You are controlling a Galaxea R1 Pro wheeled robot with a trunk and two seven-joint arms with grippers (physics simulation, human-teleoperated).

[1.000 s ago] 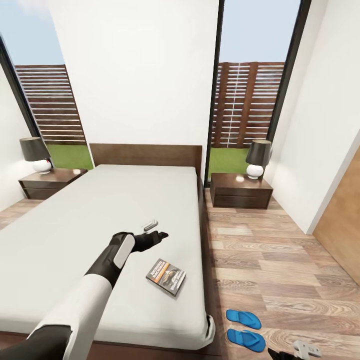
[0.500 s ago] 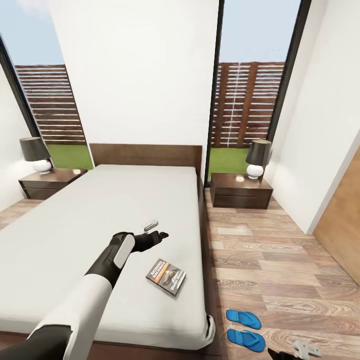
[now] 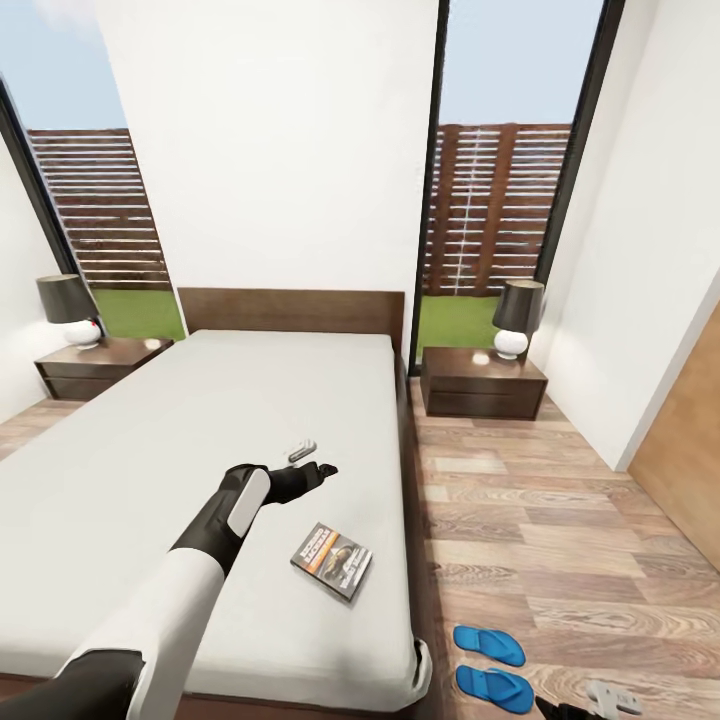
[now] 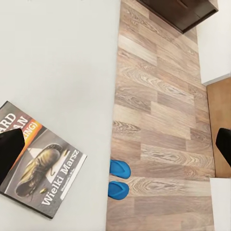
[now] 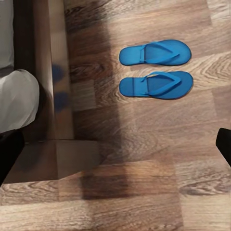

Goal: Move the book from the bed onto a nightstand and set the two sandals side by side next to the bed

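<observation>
The black left gripper [image 3: 309, 459], fingers spread, hovers over the light-grey mattress bed [image 3: 120, 470]; grabbing the thin dark-grey orange-banded book [image 3: 332, 560] near the mattress's right edge could push it off.

The bed [image 3: 150, 470] has a smooth, matt light-grey cloth mattress on a dark wood frame, and the book [image 4: 41, 161] on it has a paper cover with a slight sheen. The floor [image 5: 144, 134] is grained wood plank, faintly reflective, under two sandals [image 5: 156, 68] of smooth blue rubbery material. The nightstand [image 3: 482, 382] is dark wood with a glossy top.
</observation>
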